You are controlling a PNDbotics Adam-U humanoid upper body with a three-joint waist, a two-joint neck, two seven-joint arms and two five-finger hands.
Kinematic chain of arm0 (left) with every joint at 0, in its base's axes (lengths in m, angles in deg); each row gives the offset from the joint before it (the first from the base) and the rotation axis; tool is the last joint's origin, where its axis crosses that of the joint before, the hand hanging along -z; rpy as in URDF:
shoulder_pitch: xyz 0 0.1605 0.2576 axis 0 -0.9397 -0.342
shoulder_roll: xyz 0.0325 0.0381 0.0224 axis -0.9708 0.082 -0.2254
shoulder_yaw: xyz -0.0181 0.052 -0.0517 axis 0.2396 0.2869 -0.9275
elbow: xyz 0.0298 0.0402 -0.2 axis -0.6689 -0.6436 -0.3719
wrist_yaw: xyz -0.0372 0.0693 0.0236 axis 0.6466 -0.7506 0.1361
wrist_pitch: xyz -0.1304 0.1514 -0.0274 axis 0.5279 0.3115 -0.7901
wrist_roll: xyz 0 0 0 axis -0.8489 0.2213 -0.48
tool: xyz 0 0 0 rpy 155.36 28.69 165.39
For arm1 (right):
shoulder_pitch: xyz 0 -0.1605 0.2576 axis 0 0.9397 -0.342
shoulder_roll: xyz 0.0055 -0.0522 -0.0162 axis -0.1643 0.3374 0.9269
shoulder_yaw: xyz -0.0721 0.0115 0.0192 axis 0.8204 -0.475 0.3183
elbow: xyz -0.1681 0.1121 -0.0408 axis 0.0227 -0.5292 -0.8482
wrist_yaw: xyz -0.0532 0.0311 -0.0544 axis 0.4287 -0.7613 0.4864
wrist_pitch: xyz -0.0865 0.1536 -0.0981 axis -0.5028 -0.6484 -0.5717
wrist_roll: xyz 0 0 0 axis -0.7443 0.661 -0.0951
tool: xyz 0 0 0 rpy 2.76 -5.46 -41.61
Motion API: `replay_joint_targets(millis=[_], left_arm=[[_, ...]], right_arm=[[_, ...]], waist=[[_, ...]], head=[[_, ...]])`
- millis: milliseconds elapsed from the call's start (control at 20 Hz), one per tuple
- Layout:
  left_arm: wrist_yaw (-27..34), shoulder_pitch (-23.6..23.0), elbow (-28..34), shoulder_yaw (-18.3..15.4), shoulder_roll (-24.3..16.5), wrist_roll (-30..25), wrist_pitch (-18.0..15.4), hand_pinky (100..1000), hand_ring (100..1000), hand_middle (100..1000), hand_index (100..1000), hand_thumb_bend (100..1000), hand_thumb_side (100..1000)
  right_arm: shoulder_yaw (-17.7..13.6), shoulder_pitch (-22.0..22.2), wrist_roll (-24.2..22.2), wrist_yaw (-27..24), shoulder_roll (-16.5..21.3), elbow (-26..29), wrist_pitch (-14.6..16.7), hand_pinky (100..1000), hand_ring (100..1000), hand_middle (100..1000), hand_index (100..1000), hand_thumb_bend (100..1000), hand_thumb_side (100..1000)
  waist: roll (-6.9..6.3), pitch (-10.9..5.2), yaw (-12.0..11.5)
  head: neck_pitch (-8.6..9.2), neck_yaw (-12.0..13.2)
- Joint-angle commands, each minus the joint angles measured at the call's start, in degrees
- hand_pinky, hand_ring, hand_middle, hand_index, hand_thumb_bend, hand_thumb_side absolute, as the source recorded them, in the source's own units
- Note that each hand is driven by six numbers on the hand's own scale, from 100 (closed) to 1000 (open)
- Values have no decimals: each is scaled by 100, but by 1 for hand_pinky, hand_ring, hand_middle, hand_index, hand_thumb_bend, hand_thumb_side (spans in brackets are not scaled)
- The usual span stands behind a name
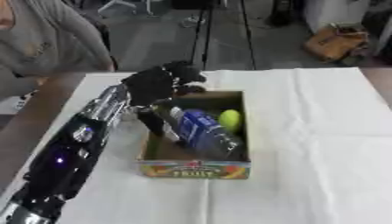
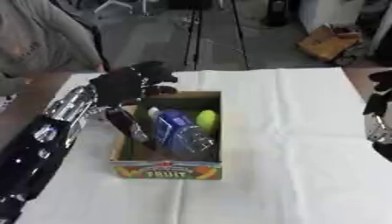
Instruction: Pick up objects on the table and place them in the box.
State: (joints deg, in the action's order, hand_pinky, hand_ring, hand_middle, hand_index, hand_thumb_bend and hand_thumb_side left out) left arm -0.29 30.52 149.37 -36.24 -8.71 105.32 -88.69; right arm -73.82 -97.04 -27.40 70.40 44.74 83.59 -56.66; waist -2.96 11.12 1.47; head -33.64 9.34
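Note:
An open cardboard box (image 1: 195, 169) with a colourful "FRUIT" label on its front stands on the white cloth. Inside lie a blue-labelled bottle (image 1: 205, 131) and a yellow-green round thing (image 1: 229, 120). My left hand (image 1: 155, 84), black, hovers over the box's far left corner with its fingers spread and relaxed, one of them reaching down into the box. My right hand (image 2: 376, 104) shows only at the right edge of the right eye view, away from the box.
The white cloth (image 1: 314, 144) covers the table to the right of and in front of the box. A bare brown table edge (image 1: 34, 118) runs along the left. A person in grey sits at the far left corner.

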Motion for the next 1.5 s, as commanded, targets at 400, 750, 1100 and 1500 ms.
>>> replay_joint_targets(millis=[400,750,1100,1500], left_arm=[[6219,-1772,1928,-1451,-684,-655,1526,558,783,833,871,457,859],[7766,-2959,2739,-1994,-558,-901,1965,522,772,835,877,423,906],[7798,-3227,2882,-2177,-428,-978,2096,520,770,832,877,419,908],[7769,-3273,2925,-2244,-339,-927,2148,521,768,832,877,416,915]], right_arm=[[-137,90,57,5,22,125,-106,527,555,586,776,100,206],[-156,118,82,22,9,125,-145,526,554,585,777,100,220],[-170,125,97,30,18,125,-154,526,554,585,777,100,218],[-188,131,113,42,8,125,-164,525,554,584,777,100,222]], waist=[[97,-136,-259],[124,-113,-348],[131,-118,-372],[128,-110,-388]], head=[[-61,-205],[-81,-274],[-83,-275],[-72,-267]])
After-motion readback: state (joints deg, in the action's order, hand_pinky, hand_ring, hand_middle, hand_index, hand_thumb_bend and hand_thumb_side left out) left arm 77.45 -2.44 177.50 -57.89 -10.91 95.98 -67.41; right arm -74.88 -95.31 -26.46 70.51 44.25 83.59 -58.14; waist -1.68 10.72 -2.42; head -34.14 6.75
